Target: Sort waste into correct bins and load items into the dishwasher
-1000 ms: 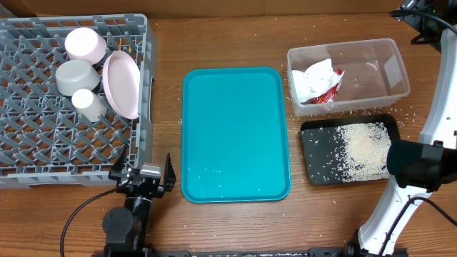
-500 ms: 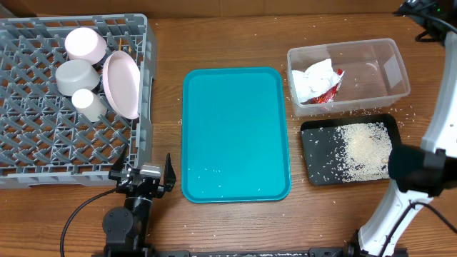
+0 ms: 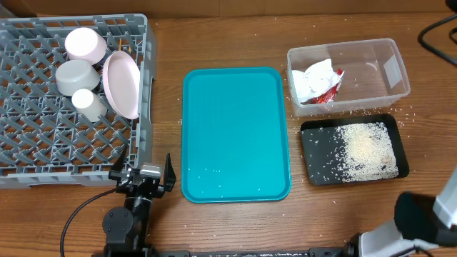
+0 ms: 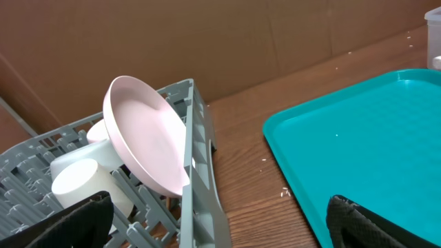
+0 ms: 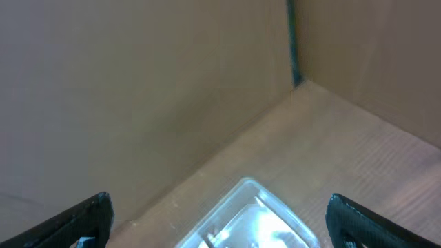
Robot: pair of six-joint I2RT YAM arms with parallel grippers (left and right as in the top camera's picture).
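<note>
Standing left of the teal tray (image 3: 235, 107): a grey dish rack (image 3: 64, 150) on the counter (image 3: 171, 43), its right wall close to the tray's left edge.
Dishes in the rack: a pinkish round dish (image 3: 86, 44), a pale grey bowl (image 3: 77, 76) and a small white cup (image 3: 87, 102) sit bunched in the far part. A pale pink plate (image 3: 121, 84) stands tilted on edge just right of them, on the side nearest the teal tray.
Left end effector (image 3: 143, 164): near the teal tray's near-left corner, beside the rack's near-right corner; fingers spread wide, nothing between them.
Teal tray: flat at mid-counter, with a few white crumbs (image 3: 214, 171) by its near edge.
Clear tub (image 3: 371, 71): right of the teal tray's far half. A crumpled white napkin (image 3: 310, 78) and a red wrapper (image 3: 330, 91) lie touching in its left end.
Black tray (image 3: 314, 160): right of the teal tray's near half, just in front of the tub. A heap of rice (image 3: 364, 150) lies in it, with stray grains on the counter around.
Right end effector (image 5: 224, 220): shown only by its own wrist camera, above a corner of the tub; fingers wide apart, holding nothing.
</note>
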